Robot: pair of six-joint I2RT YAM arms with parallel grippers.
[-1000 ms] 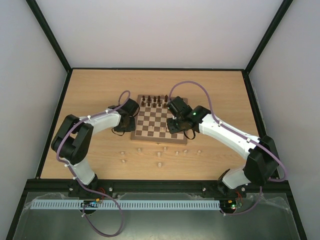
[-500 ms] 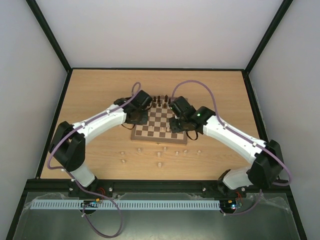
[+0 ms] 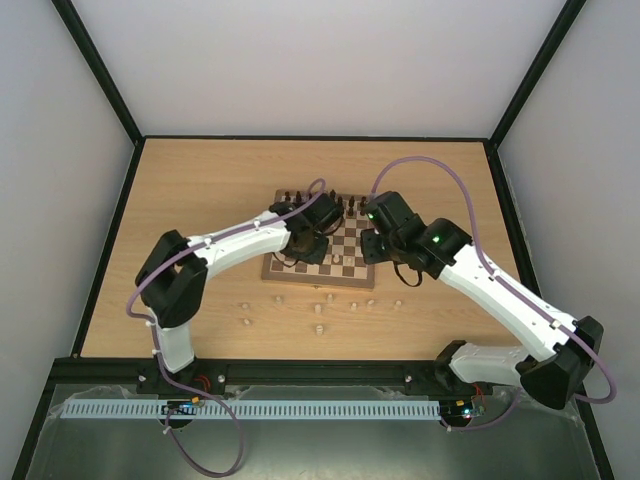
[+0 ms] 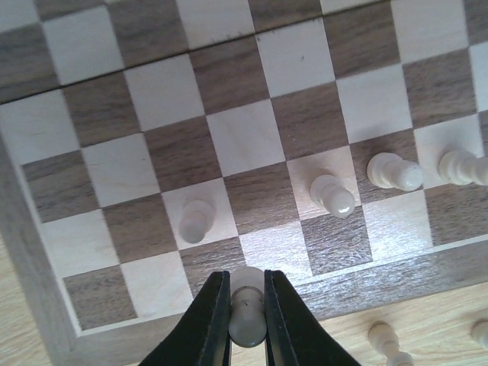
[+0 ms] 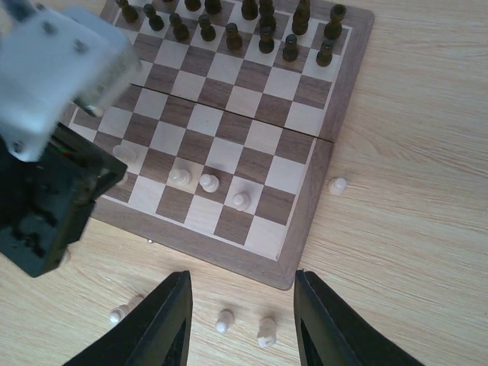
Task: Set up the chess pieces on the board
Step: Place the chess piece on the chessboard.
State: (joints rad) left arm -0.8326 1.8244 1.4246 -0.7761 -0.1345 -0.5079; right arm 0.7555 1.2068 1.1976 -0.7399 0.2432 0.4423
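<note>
Tightly, left gripper (image 4: 245,280) clamps a pale piece (image 4: 247,316) above the board (image 4: 252,137).

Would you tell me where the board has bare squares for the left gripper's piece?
Bare: the board's middle rows, between the dark pieces and the pale pawns, and the edge row beside those pawns. Crowded: the dark pieces' far rows.

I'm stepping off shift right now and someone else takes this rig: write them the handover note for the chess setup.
Left claw: shut on a pale piece, at the near edge of the board.
Right claw: open, empty, above the same edge.
Done: four pale pawns stand in the second near row. The dark pieces stand at the far side.
Left: set down the held piece, then bring over the loose pale pieces on the tabletop.
</note>
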